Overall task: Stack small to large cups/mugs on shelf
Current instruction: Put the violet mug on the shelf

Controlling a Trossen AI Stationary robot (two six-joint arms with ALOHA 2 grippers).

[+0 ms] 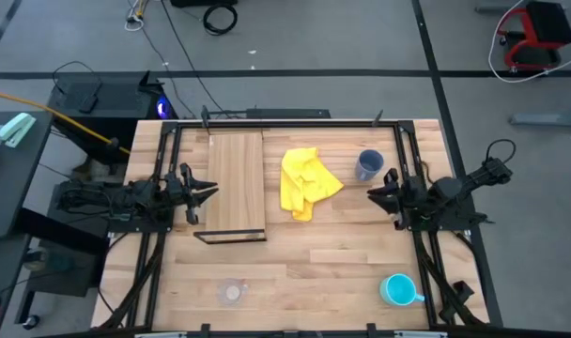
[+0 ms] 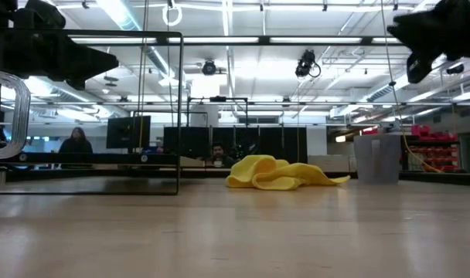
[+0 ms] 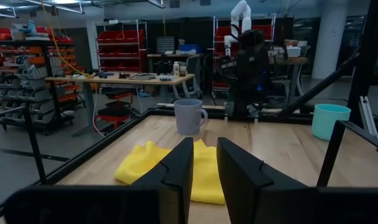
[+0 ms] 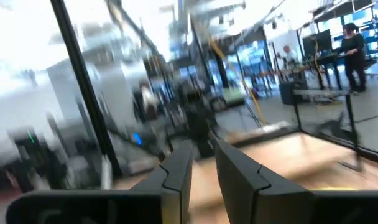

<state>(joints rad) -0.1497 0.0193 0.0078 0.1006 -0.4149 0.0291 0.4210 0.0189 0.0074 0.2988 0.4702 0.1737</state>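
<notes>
The shelf (image 1: 237, 183), a brown board in a dark frame, stands at the table's left middle. The grey-blue mug (image 1: 368, 165) stands upright at the far right and also shows in the left wrist view (image 3: 189, 116). The turquoise mug (image 1: 398, 289) stands at the near right. The clear glass cup (image 1: 233, 293) stands near the front edge. My left gripper (image 1: 208, 194) hovers at the shelf's left edge, a little open and empty. My right gripper (image 1: 378, 192) hovers just near of the grey-blue mug, a little open and empty.
A crumpled yellow cloth (image 1: 307, 183) lies between the shelf and the grey-blue mug. Dark frame rails run along the table's left, right and far edges (image 1: 285, 120). Bare planks lie between the glass cup and the turquoise mug.
</notes>
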